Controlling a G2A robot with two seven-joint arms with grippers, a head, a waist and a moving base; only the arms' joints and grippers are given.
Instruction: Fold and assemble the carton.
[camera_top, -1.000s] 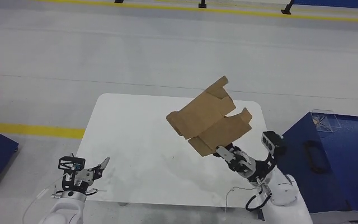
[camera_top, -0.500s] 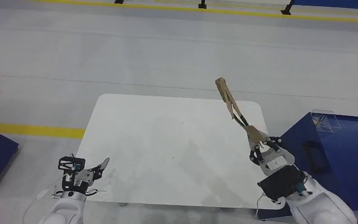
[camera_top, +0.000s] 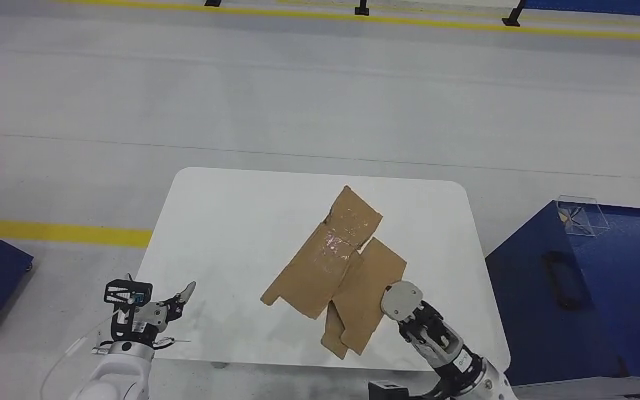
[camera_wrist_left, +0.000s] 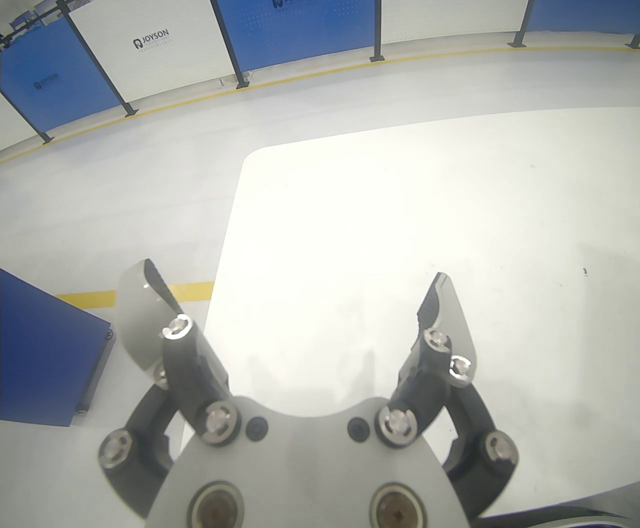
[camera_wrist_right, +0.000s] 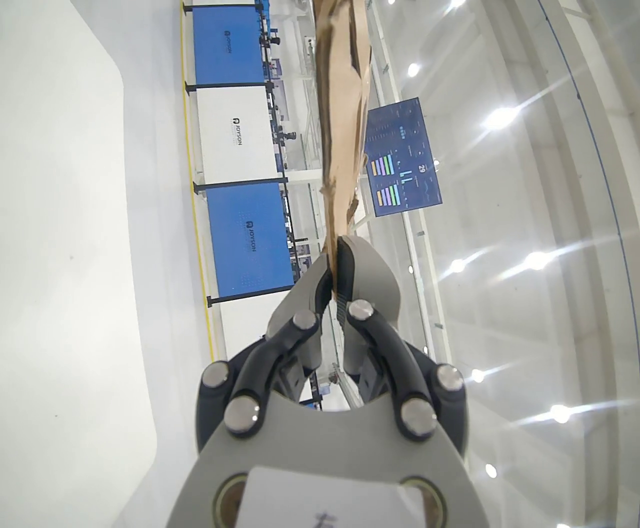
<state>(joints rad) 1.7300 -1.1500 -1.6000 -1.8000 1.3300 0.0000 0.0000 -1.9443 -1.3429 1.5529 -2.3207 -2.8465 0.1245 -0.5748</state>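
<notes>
Right tool (camera_wrist_right: 334, 260) clamped on carton (camera_wrist_right: 342, 140) edge, carton edge-on.

You have the flat brown cardboard carton (camera_top: 335, 262) over the white rounded table's (camera_top: 225, 230) right half, right gripper (camera_top: 393, 300) at its near edge, left gripper (camera_wrist_left: 295, 285) by the near-left corner

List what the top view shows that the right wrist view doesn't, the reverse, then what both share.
Top view: the flattened carton, broad face up, over the white table; the open left gripper at a table corner. Right wrist view: fingers shut on the carton's edge; a chart screen behind. Both: carton, right gripper, table.
</notes>
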